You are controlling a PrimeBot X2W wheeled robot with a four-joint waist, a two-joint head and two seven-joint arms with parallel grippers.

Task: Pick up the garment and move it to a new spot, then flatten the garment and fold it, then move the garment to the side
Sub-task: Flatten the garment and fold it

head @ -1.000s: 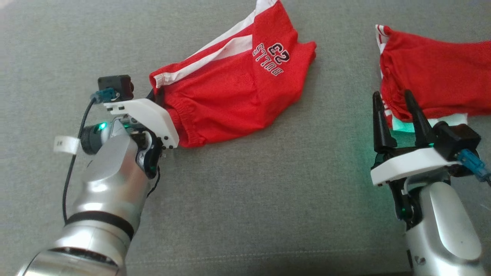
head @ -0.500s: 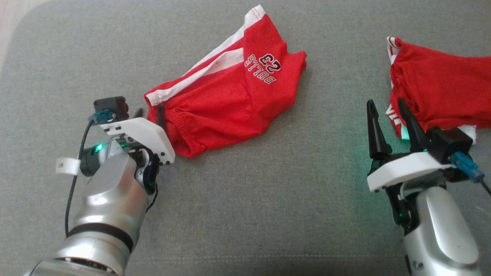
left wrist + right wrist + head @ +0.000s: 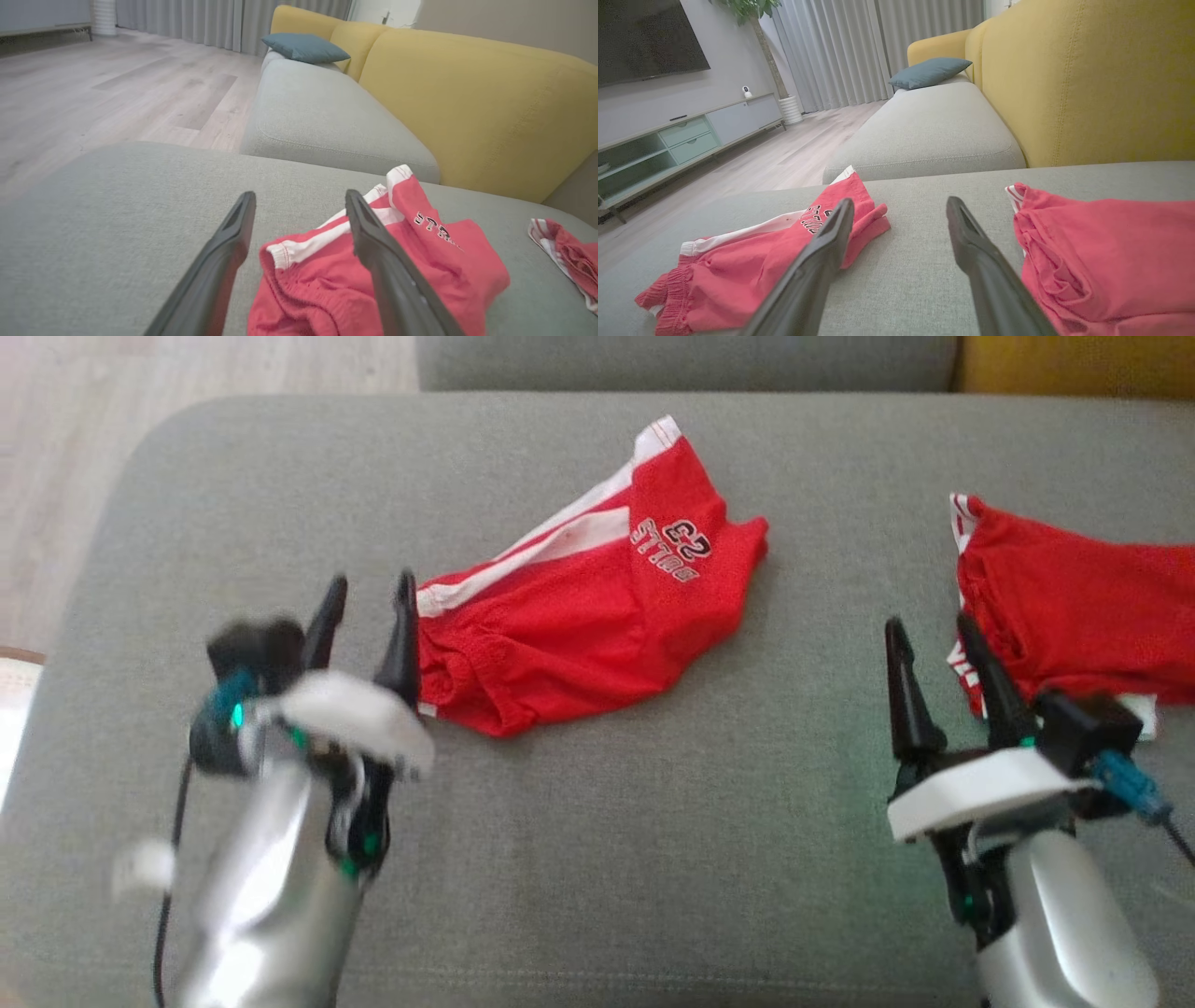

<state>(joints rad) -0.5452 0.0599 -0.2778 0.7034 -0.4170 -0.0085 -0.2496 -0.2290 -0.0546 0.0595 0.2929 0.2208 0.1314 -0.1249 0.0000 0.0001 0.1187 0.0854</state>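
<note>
We see one large grey cushion (image 3: pixel 597 859) carrying everything. Its left edge rounds off to wooden floor (image 3: pixel 187 373), and its far edge meets a second grey cushion (image 3: pixel 317 116), so there are two seat cushions. A yellow backrest (image 3: pixel 490 107) stands along the right. Bare fabric runs across the whole near side, in a wide strip between the garments and out to the rounded far-left corner.

There are two red garments. The second red garment (image 3: pixel 1074 607) lies folded at the right and runs out of the head view.

The red shorts (image 3: pixel 579 625) lie left of centre, well apart from it. Their long axis runs from near left to far right. The gathered waistband is at the near-left end and a white-trimmed hem at the far end. A white stripe follows the far-left side, and the print reads upside down to us.

We count two hands. The left hand (image 3: pixel 371 583) is blurred and empty, fingers spread, just beside the waistband end. We cannot tell whether its inner finger touches the cloth. The right hand (image 3: pixel 929 625) is spread and empty too, its tips by the second garment's near-left edge.

One blue pillow (image 3: pixel 303 46) lies far off.
</note>
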